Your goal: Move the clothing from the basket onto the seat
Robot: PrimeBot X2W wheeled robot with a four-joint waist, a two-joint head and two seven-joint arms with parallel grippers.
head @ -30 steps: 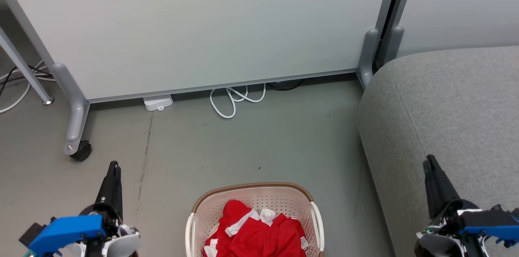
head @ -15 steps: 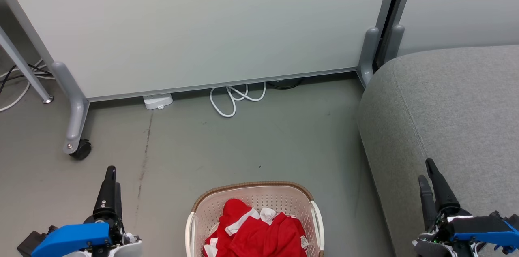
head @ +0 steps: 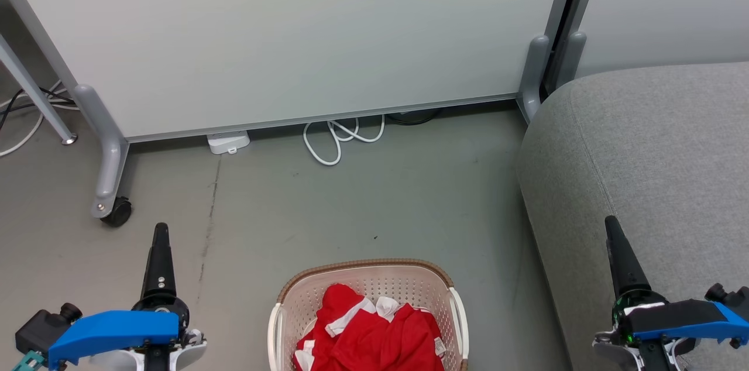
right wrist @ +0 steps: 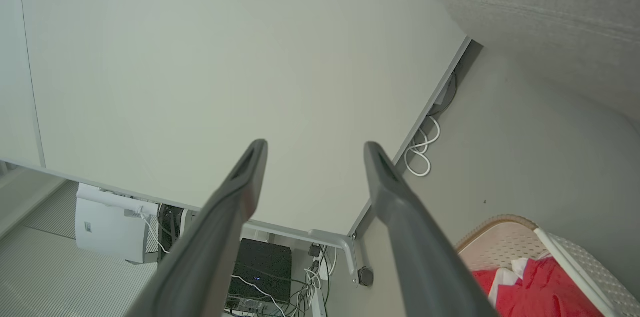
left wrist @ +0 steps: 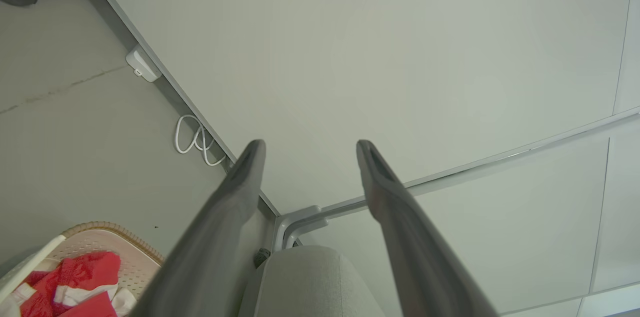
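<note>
grey floor point(head: 374, 201), pale partition point(head: 292, 37), grey seat point(head: 655, 143) at right

White cable point(head: 333, 143) coils near a white adapter point(head: 227, 141) at the wheeled partition point(head: 292, 37) base.

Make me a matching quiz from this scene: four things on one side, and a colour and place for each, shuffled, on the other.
1. clothing
2. basket
3. seat
4. cable

A. grey, on the right
B. cream, standing on the floor
C. white, looped below the panel
D. red, heaped inside the basket

Pairs: 1-D, 2-B, 3-A, 4-C.
</note>
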